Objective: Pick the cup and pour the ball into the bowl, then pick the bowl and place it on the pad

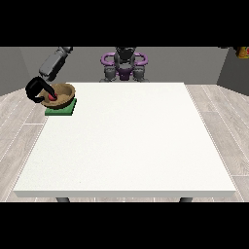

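A brown bowl (63, 92) rests on the green pad (62, 109) at the table's far left corner. Inside the bowl lies a red ball (51, 97). The black hand at the view's left (36, 91) is at the bowl's left rim, with its fingers curled over the rim and reaching inside towards the ball. Its grey forearm slants up and to the right above the bowl. The cup shows at the top right corner. Part of the other hand shows at the view's right.
The white table (131, 141) spreads wide towards the camera. The robot's torso (124, 65) stands behind the far edge. A yellow and red cup (243, 51) sits at the top right corner, off the table.
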`<move>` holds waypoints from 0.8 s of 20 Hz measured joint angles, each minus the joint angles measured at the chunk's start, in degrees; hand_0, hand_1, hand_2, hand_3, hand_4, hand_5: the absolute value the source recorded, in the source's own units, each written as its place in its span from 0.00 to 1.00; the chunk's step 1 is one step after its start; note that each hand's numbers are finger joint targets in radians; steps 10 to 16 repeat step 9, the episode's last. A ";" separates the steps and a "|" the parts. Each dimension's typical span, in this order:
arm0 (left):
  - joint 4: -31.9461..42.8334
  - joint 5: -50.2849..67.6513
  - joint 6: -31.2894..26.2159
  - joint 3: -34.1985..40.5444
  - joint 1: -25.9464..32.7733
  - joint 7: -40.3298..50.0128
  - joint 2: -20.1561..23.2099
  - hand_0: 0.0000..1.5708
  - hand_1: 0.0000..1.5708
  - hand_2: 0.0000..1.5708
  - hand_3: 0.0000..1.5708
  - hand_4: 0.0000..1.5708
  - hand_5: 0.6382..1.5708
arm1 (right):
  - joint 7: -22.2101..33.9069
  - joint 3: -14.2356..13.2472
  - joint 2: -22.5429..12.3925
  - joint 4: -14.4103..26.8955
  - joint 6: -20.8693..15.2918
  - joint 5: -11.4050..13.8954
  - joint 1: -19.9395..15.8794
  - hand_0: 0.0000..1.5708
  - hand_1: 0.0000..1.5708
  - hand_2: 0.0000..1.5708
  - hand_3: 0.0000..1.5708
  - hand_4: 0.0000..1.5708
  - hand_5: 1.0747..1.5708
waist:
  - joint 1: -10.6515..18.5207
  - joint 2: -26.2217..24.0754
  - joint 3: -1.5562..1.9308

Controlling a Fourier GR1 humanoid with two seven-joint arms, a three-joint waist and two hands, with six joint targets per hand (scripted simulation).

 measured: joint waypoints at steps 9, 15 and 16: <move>-4.28 0.02 3.02 -3.26 0.39 3.30 -3.59 0.00 0.00 0.00 0.00 0.76 1.00 | 3.32 3.95 -2.10 2.88 4.18 3.23 -1.56 0.00 0.00 0.00 0.00 0.13 0.61 | 0.03 -4.40 0.04; -4.28 0.02 3.02 -3.26 0.39 3.30 -3.59 0.00 0.00 0.00 0.00 0.76 1.00 | 3.32 3.95 -2.10 2.88 4.18 3.23 -1.56 0.00 0.00 0.00 0.00 0.13 0.61 | 0.03 -4.40 0.04; -4.28 0.02 3.02 -3.26 0.39 3.30 -3.59 0.00 0.00 0.00 0.00 0.76 1.00 | 3.32 3.95 -2.10 2.88 4.18 3.23 -1.56 0.00 0.00 0.00 0.00 0.13 0.61 | 0.03 -4.40 0.04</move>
